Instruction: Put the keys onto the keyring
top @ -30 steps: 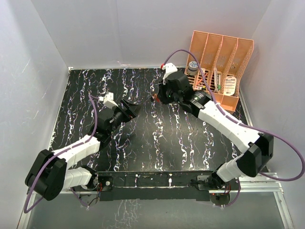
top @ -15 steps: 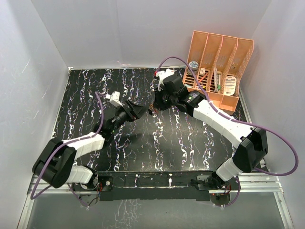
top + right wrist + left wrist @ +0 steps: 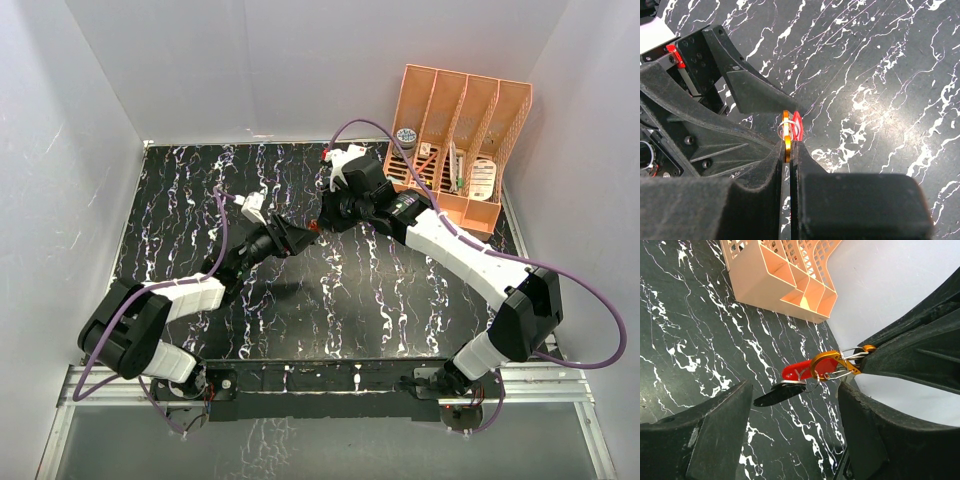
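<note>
My right gripper [image 3: 788, 150] is shut on the orange keyring [image 3: 786, 134], held in the air above the black marble table [image 3: 200, 190]. In the left wrist view the keyring [image 3: 826, 360] sticks out from the right gripper's fingers [image 3: 910, 350]. The red-headed key [image 3: 799, 371] and the black-headed key [image 3: 776, 395] hang from it by a thin silver loop. My left gripper [image 3: 795, 407] is open and empty, its fingers either side of and just below the hanging keys. From above, the two grippers meet at mid table, around the red key [image 3: 314, 228].
An orange slotted desk organizer [image 3: 460, 125] with small items in it stands at the back right corner. White walls enclose the table on three sides. Purple cables loop over both arms.
My left gripper has moved right toward the right gripper until its open fingers reach the keys. The right gripper shifted slightly left, still holding the keyring.
</note>
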